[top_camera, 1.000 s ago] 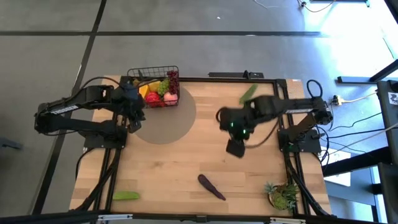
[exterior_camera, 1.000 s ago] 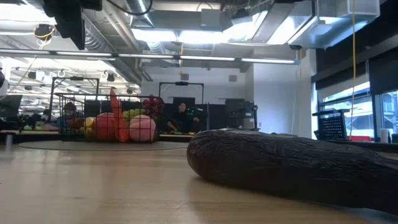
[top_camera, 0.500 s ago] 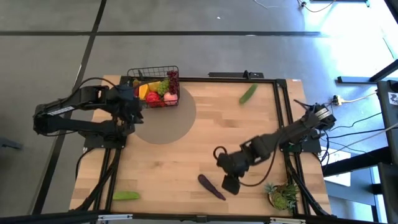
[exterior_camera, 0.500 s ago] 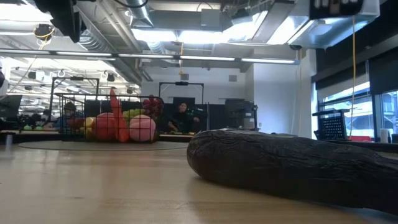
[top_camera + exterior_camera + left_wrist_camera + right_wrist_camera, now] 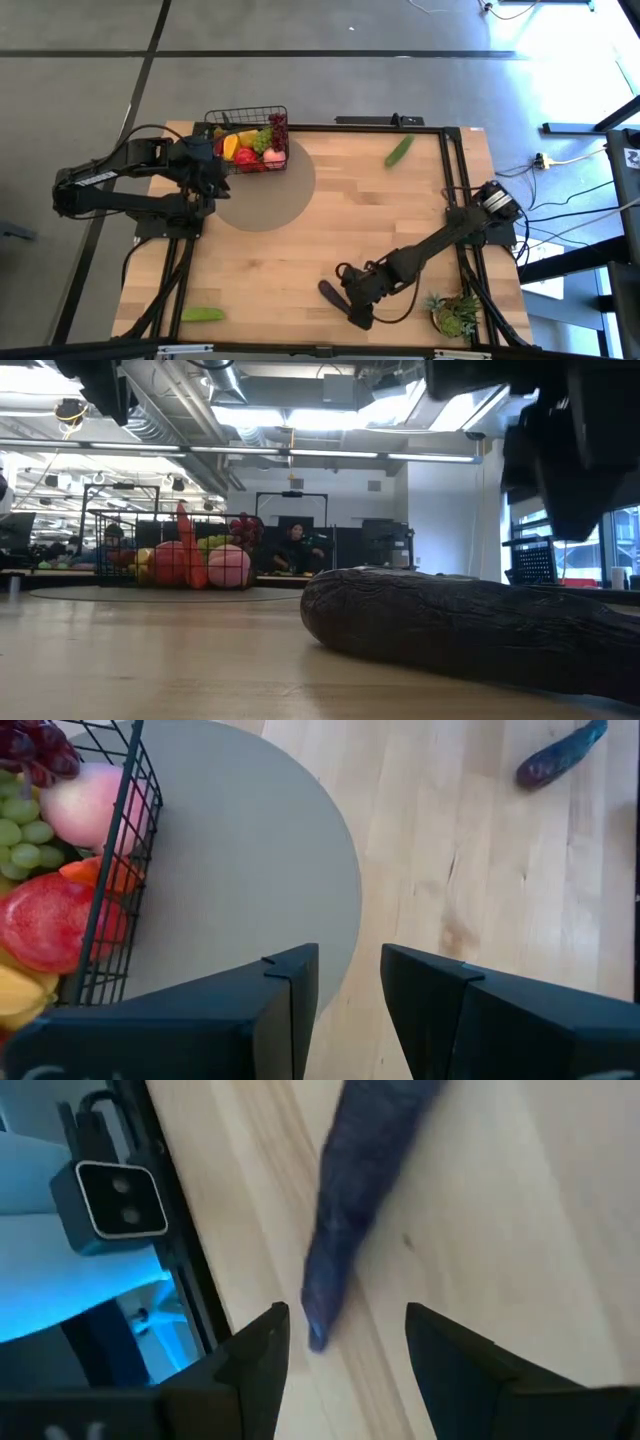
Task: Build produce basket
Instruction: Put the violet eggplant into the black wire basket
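Black wire basket (image 5: 249,135) sat at 11 o'clock, holding most produce. Your right tool (image 5: 357,310), open and empty, hovered over the eggplant (image 5: 333,297); 2 cucumbers (image 5: 399,151) remained on the table (image 5: 300,250).

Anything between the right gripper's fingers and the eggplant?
No. In the right wrist view, open right gripper hangs over the eggplant; only bare table between.
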`<state>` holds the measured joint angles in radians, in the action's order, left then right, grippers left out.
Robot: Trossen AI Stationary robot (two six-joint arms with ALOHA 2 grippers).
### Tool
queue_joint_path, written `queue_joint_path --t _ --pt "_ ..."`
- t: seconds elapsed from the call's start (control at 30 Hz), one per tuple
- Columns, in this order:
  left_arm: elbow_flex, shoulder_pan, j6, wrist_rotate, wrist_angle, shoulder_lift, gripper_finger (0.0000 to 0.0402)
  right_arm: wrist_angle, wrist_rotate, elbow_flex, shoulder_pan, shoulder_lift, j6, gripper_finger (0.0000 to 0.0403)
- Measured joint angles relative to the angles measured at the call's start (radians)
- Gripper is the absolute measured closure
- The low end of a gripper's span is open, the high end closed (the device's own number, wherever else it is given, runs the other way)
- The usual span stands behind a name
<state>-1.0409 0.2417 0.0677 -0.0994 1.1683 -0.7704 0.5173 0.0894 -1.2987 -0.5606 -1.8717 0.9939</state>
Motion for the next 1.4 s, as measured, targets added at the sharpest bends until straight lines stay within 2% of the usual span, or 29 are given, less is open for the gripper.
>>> queue_joint_path --t 0.2,0.63,1.2,1.4 --pt "0.0 0.0 0.0 0.0 -0.002 0.0 0.0301 -0.151 0.016 -0.001 0.0 -0.071 0.065 0.0211" --pt "0.0 0.0 0.0 0.001 -0.001 0.0 0.0301 -0.145 -0.069 -0.001 0.0 -0.123 0.048 0.0211" --pt "0.0 0.0 -0.001 0.001 -0.002 0.0 0.0301 -0.144 -0.078 -0.006 0.009 -0.182 0.06 0.0211" --pt "0.0 0.0 -0.017 0.002 -0.001 0.0 0.0301 -0.136 -0.08 -0.005 0.027 -0.194 0.064 0.0241"
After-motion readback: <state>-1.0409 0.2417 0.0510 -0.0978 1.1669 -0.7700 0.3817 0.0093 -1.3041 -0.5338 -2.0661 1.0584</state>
